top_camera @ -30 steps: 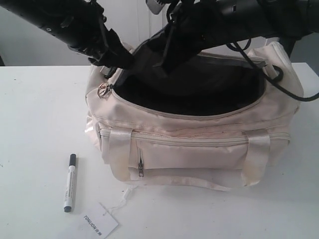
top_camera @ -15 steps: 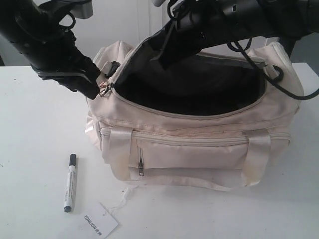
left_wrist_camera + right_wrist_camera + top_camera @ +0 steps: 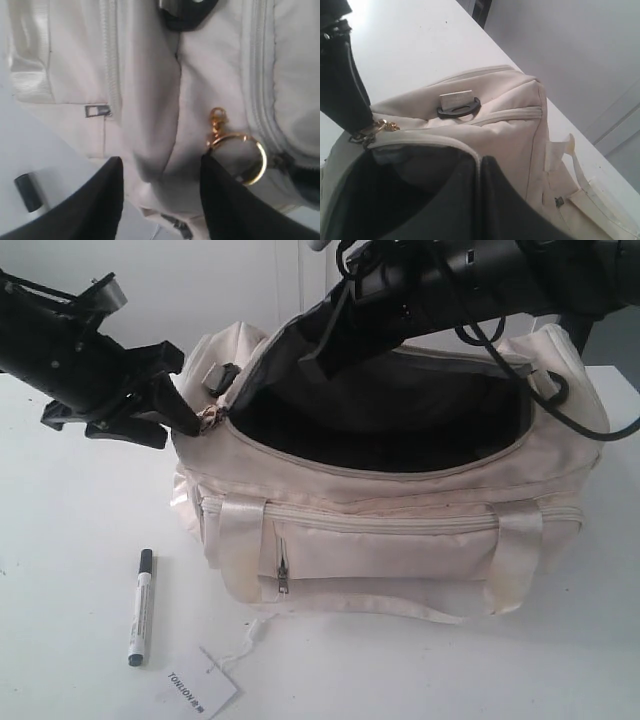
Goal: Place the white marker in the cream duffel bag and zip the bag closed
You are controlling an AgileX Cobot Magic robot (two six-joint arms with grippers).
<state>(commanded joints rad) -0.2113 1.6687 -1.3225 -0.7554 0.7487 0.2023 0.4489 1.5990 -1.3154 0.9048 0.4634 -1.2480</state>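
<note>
One arm leaves the cream duffel bag (image 3: 400,540).
Open left pincer (image 3: 161,200) backs out to the zip ring (image 3: 245,159); right pincer (image 3: 325,335) clamps the flap (image 3: 275,355) up; white marker (image 3: 140,606) likely comes next.

A white table (image 3: 70,500) is spread from nine to three o'clock; a pale, evenly lit wall (image 3: 230,290) is seen at twelve.

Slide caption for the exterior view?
Right gripper holds bag open by its flap; left gripper open at zip ring; marker on table.
</note>
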